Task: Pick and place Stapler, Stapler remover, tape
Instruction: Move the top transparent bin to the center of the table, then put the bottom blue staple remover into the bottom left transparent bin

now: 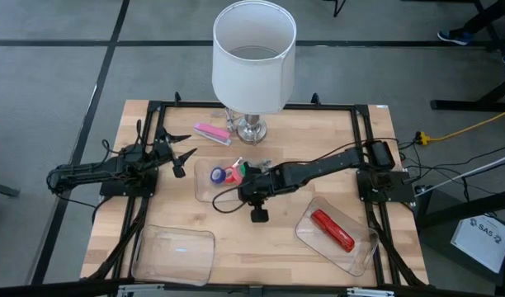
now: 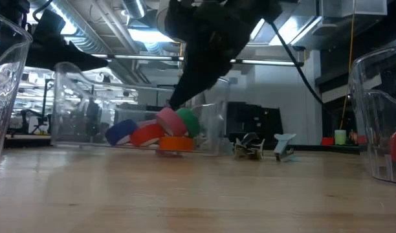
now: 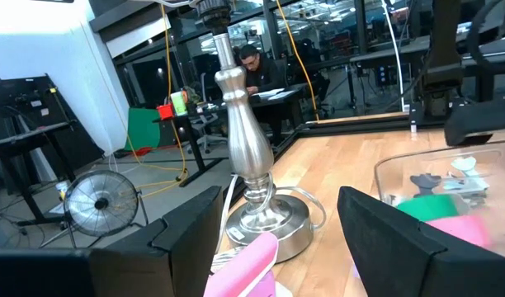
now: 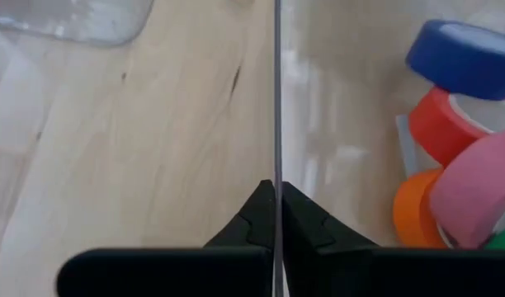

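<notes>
"SA5" on a white sheet point(image 1: 481, 233) on the floor right of the table.

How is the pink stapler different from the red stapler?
The pink stapler lies on the bare table beside the lamp. The red stapler lies inside a clear tray at the front right. The pink stapler runs nearly across the table, the red stapler diagonally. Both lie flat and neither is held: the left gripper is open, and the right gripper has its jaws pinching the tape tray wall.
</notes>
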`<action>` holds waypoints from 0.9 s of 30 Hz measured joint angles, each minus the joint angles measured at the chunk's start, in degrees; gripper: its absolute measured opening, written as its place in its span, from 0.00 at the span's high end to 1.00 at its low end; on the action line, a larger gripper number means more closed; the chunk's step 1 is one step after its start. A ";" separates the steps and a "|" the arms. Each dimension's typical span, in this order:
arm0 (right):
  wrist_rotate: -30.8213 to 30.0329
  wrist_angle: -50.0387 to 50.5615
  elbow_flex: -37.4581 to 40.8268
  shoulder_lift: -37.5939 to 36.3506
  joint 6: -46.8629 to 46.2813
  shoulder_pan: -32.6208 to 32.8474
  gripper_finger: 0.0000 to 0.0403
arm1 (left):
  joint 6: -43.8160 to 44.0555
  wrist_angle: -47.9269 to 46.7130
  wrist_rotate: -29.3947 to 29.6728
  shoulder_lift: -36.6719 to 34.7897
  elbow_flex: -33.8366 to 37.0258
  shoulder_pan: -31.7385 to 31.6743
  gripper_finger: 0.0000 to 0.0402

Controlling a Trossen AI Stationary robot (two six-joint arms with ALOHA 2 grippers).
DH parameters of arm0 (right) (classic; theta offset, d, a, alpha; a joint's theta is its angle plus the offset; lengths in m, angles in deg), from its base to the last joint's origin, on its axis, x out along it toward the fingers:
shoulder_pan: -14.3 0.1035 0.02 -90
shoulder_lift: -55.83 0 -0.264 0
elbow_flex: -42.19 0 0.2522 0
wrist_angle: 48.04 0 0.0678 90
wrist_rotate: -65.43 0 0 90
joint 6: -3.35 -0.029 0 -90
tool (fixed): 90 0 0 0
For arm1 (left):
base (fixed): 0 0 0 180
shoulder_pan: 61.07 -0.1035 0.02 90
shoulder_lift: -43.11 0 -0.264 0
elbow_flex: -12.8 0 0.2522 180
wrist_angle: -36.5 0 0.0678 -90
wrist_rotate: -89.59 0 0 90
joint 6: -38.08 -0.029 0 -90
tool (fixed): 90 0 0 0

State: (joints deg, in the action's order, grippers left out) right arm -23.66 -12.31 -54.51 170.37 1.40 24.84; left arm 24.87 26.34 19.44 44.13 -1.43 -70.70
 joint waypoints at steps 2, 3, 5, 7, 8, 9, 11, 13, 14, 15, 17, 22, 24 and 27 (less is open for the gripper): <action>0.00 -1.61 -0.02 0.55 1.43 -0.67 0.99 | 0.00 0.00 0.00 0.00 -0.01 0.00 0.40; 0.08 -1.41 0.00 0.59 2.31 -0.97 0.98 | 0.00 0.00 0.00 -0.02 -0.01 0.00 0.40; 0.17 -2.33 -0.01 0.79 3.67 -1.33 0.98 | 0.00 0.00 0.00 0.00 0.00 -0.02 0.40; 0.18 -2.26 -0.07 0.82 4.68 -1.39 0.96 | -0.01 0.00 0.00 -0.01 0.00 -0.01 0.40; 0.16 -2.14 -0.42 0.86 5.41 -1.39 0.94 | 0.00 0.00 0.00 -0.01 -0.01 -0.02 0.40; 0.19 -2.11 -0.98 0.86 6.07 -1.36 0.93 | -0.01 0.00 0.00 0.00 -0.01 -0.02 0.40; 0.18 -2.18 -2.56 0.86 7.52 -1.33 0.89 | 0.00 0.00 0.00 -0.02 -0.02 -0.02 0.40; 0.19 -1.44 -4.52 0.86 8.86 -1.39 0.85 | 0.00 0.00 0.00 -0.01 -0.01 0.00 0.40; 0.17 -0.59 -5.64 0.86 9.58 -1.41 0.83 | 0.00 0.00 0.00 -0.01 -0.02 -0.01 0.40; 0.16 0.68 -6.97 0.86 9.92 -1.44 0.81 | 0.00 0.00 0.00 -0.01 0.00 -0.02 0.40; 0.15 3.90 -9.77 0.84 9.90 -1.48 0.76 | 0.00 0.00 0.00 -0.02 -0.02 -0.01 0.40; 0.15 18.03 -15.99 0.83 5.36 0.52 0.64 | 0.00 0.00 0.00 0.00 -0.02 -0.02 0.40; 0.17 22.72 -16.93 0.79 2.90 2.04 0.61 | 0.00 0.00 0.00 -0.02 0.00 0.00 0.40; 0.27 28.70 -17.02 0.79 -2.25 3.95 0.58 | 0.00 0.00 0.00 0.00 0.00 -0.02 0.40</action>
State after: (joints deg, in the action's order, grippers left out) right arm -23.39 16.39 -71.53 171.16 -0.85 28.79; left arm 24.87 26.34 19.44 44.12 -1.43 -70.72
